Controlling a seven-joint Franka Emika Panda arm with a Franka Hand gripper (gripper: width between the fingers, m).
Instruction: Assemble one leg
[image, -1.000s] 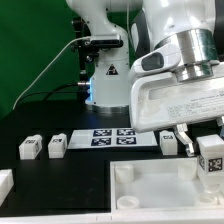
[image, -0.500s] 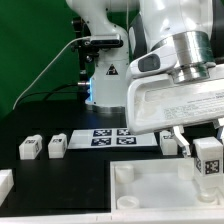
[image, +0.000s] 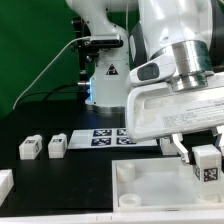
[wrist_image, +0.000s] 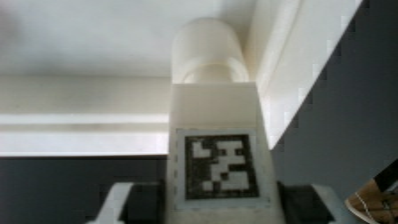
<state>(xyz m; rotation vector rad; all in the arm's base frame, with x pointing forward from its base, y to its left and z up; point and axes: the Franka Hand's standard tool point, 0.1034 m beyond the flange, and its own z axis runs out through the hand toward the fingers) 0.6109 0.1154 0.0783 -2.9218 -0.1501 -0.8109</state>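
My gripper (image: 205, 160) is shut on a leg (image: 207, 166), a small white block with a black-and-white marker, and holds it upright over the near right corner of the large white square piece (image: 135, 190). In the wrist view the leg (wrist_image: 221, 140) fills the middle, marker toward the camera, with the dark fingers (wrist_image: 146, 205) pressed on both its sides; its rounded end points at the white piece (wrist_image: 89, 100). Two more legs (image: 29, 148) (image: 57, 145) lie on the black table at the exterior view's left. Another leg (image: 168, 143) shows partly behind the gripper.
The marker board (image: 110, 137) lies flat on the table behind the white square piece. The arm's white base (image: 105, 75) stands at the back before a green backdrop. A white object's corner (image: 5, 183) sits at the exterior view's left edge.
The gripper has moved down and slightly toward the exterior view's left with the leg, bringing it closer to the white square piece's corner.
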